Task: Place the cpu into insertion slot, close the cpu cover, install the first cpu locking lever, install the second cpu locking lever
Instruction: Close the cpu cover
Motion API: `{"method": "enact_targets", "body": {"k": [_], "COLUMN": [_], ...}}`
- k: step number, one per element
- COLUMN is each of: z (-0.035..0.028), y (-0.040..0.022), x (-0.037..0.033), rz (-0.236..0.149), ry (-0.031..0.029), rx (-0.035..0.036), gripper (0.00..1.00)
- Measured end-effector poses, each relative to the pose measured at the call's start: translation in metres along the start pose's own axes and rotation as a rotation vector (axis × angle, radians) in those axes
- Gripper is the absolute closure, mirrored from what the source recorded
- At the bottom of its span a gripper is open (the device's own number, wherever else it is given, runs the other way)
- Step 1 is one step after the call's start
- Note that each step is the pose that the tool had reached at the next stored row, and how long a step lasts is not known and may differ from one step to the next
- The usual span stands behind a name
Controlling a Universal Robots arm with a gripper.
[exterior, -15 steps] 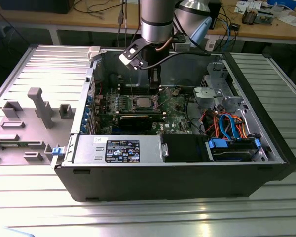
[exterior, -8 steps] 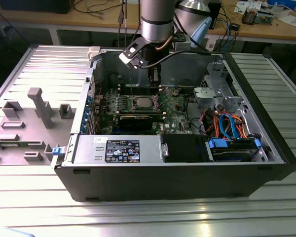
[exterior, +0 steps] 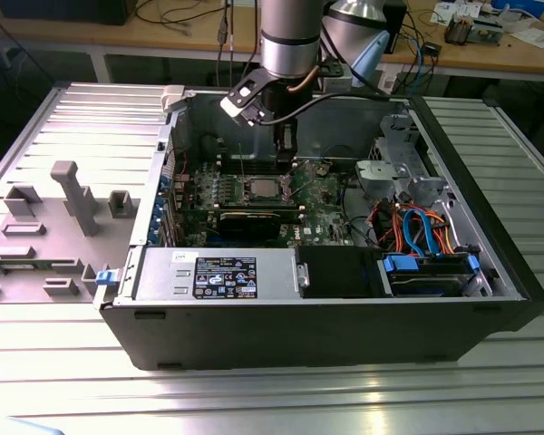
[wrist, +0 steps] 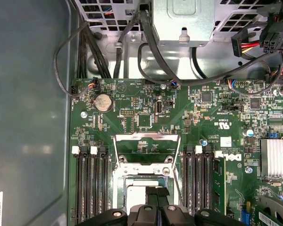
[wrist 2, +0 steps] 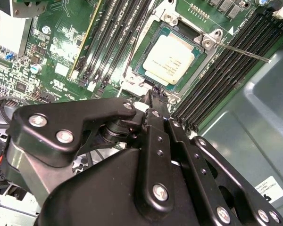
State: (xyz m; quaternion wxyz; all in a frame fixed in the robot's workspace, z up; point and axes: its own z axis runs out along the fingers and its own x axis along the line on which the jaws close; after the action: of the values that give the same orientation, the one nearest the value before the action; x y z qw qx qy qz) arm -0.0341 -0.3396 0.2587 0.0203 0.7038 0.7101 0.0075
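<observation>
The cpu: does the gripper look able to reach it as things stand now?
Probably yes. The gripper hangs close beside the cpu, which sits in the insertion slot with its metal top bare. No cable or part lies between them.

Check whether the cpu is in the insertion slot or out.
In: the cpu lies flat inside the insertion slot, silver top up, within the rim.

Overhead light glares off the ribbed metal table (exterior: 435,399) in the exterior view, while inside the computer case (exterior: 281,335) it is dim; in the first wrist view a pale sheen lies on the case panel (wrist: 33,94)
</observation>
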Motion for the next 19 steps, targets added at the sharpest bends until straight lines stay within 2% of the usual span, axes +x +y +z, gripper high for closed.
{"method": "enact_targets", "body": {"k": [17,19], "z": [0.0001,-0.0015], "y": [0.0018,0.0018], "x": [0.0000,0.0000], "rz": [0.000,0.000], "ry": [0.0000,0.0005], "rx": [0.0000,0.0000], "gripper": [0.89,0.89]}}
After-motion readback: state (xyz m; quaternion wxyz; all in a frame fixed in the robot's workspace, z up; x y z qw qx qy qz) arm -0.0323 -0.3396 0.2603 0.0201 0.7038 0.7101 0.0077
